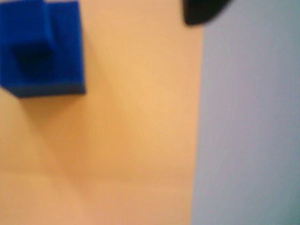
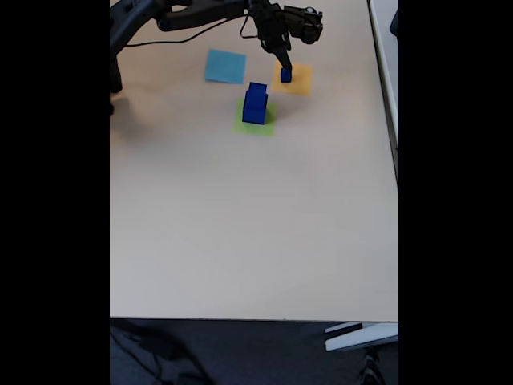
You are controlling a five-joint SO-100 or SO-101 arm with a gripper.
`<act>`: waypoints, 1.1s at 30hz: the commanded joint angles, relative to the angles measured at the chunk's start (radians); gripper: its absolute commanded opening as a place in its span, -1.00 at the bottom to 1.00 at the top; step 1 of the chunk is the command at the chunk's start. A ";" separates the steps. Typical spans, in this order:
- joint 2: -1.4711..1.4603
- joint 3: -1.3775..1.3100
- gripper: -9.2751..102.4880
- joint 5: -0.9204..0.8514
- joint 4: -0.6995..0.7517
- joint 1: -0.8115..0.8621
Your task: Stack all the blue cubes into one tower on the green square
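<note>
Fixed view gives the layout: a small blue cube (image 2: 286,74) sits on the orange-yellow square (image 2: 292,79) near the table's far edge, toward its right side. Just nearer the camera, a short tower (image 2: 255,104) of blue cubes, a smaller one on a larger, already stands on the green square (image 2: 256,120). The light-blue square (image 2: 225,66) lies bare, well to the left of the orange-yellow one.

The gripper (image 2: 284,69) hangs at the small cube's top, at the end of the dark arm (image 2: 192,14) that reaches in from the far left corner. Its fingers are partly open and not pinching the cube.

In the wrist view, blurred, a blue block (image 1: 42,47) fills the upper left over orange-yellow paper (image 1: 140,117), with grey-blue surface (image 1: 248,122) to the right and a dark shape at the top edge.

Judging by their crisp edges and matte faces, the cubes look light and rigid, perhaps slightly compressible foam, and unlikely to be slippery or fragile. The small one is best taken on two opposite vertical sides, around mid-height, so it stays level for placing; the tower is narrow, so a sideways nudge could topple it.

No containers are in sight; the flat squares merely mark places on the table (image 2: 256,241).
</note>
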 commanded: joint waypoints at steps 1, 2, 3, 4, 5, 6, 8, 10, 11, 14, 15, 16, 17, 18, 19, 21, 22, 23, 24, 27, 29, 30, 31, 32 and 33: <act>0.008 -0.057 -0.42 -0.006 0.002 0.014; 0.005 -0.057 -0.43 -0.006 0.002 0.015; 0.002 -0.055 -0.43 -0.006 0.002 0.018; 0.002 -0.051 -0.44 -0.005 0.000 0.020; 0.002 -0.044 -0.44 -0.005 -0.003 0.021; 0.002 -0.041 -0.44 -0.006 -0.005 0.023; 0.006 -0.028 -0.45 -0.005 -0.006 0.028; 0.008 -0.020 -0.46 -0.008 -0.008 0.032; 0.009 -0.017 -0.46 -0.009 -0.008 0.034; 0.018 0.000 -0.48 -0.009 -0.009 0.035; 0.020 0.003 -0.48 -0.009 -0.009 0.035; 0.021 0.006 -0.48 -0.009 -0.009 0.035; 0.023 0.011 -0.49 -0.008 -0.011 0.035; 0.028 0.020 -0.49 -0.006 -0.011 0.035; 0.029 0.026 -0.50 -0.006 -0.011 0.035; 0.032 0.037 -0.51 -0.006 -0.011 0.037; 0.034 0.040 -0.51 -0.008 -0.011 0.038; 0.035 0.041 -0.51 -0.009 -0.011 0.040; 0.037 0.043 -0.52 -0.009 -0.011 0.041; 0.038 0.044 -0.53 -0.009 -0.012 0.041; 0.038 0.044 -0.54 -0.008 -0.012 0.041; 0.038 0.046 -0.54 -0.008 -0.012 0.041; 0.040 0.048 -0.54 -0.008 -0.014 0.041; 0.041 0.048 -0.54 -0.009 -0.014 0.043; 0.044 0.052 -0.54 -0.009 -0.015 0.043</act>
